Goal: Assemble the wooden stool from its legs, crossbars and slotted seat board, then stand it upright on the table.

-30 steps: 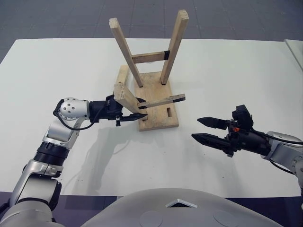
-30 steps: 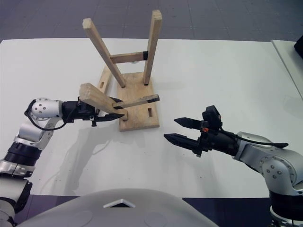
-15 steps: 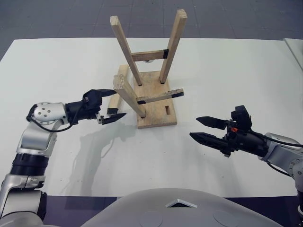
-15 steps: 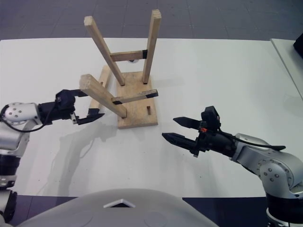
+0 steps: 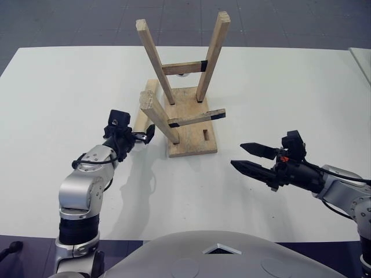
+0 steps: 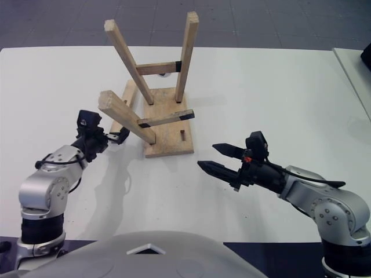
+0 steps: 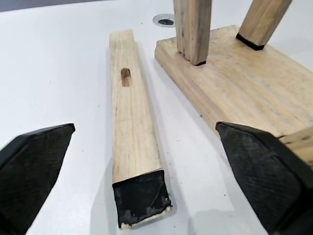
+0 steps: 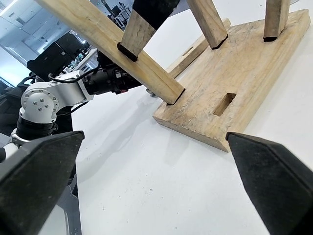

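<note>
The slotted seat board [image 5: 194,130] lies flat on the white table. Two far legs [image 5: 211,55] joined by a crossbar [image 5: 184,68] stand in it. A third, tilted leg [image 5: 157,120] stands at its near left corner, with a crossbar [image 5: 198,118] jutting right. One slot [image 8: 225,104] is bare. A loose leg [image 7: 131,129] lies left of the board. My left gripper [image 5: 141,136] is open, its fingers either side of that leg's black-tipped near end without touching it. My right gripper [image 5: 237,155] hovers open and empty, to the right of the board and nearer me.
A round grommet [image 7: 166,20] sits in the table beyond the board. A second table's edge [image 5: 362,58] shows at far right. The white tabletop [image 5: 69,87] has free room left and right of the board and along its front.
My left gripper let go of the tilted near leg, drew back to the left and swung round to the loose leg's end. The tilted leg stays standing. The right gripper barely shifted.
</note>
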### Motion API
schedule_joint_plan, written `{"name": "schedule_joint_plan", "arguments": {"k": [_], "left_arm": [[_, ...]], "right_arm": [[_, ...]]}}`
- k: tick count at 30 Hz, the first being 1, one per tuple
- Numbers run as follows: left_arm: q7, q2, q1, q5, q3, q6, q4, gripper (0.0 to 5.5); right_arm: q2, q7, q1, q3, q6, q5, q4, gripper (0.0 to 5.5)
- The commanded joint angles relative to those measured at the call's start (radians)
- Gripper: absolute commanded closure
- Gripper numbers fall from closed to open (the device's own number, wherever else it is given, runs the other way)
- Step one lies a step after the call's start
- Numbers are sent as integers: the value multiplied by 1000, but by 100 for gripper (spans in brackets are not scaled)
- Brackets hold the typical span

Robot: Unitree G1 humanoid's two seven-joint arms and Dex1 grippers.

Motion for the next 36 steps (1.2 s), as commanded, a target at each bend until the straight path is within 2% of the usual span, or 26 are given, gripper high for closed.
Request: {"name": "schedule_joint_plan", "arguments": {"k": [1, 7, 15, 20, 22, 28, 32, 36], "left_arm": [[44, -7, -30, 69, -18, -15, 93, 14], [45, -54, -51, 82, -22, -49, 156, 103], [28, -51, -84, 110, -31, -89, 206, 232], [21, -49, -82, 130, -32, -143, 228, 319], [22, -52, -81, 138, -29, -162, 233, 348], [32, -61, -116, 121, 52, -271, 264, 348], [42, -27, -198, 121, 144, -400, 313, 348], [19, 49, -325, 101, 254, -549, 361, 348]], "right_arm": [[5, -12, -10, 5, 2, -11, 0, 10], [13, -24, -16, 9, 2, -7, 1, 10], [22, -48, -47, -8, 1, 3, 18, 10], [26, -60, -63, -16, 2, 9, 31, 90], [28, -68, -66, -14, 1, -1, 37, 62], [31, -78, -76, -18, -3, -9, 39, 158], [5, -96, -102, -79, -10, -2, 53, 93], [-76, -125, -216, -232, -11, 71, 72, 34]]}}
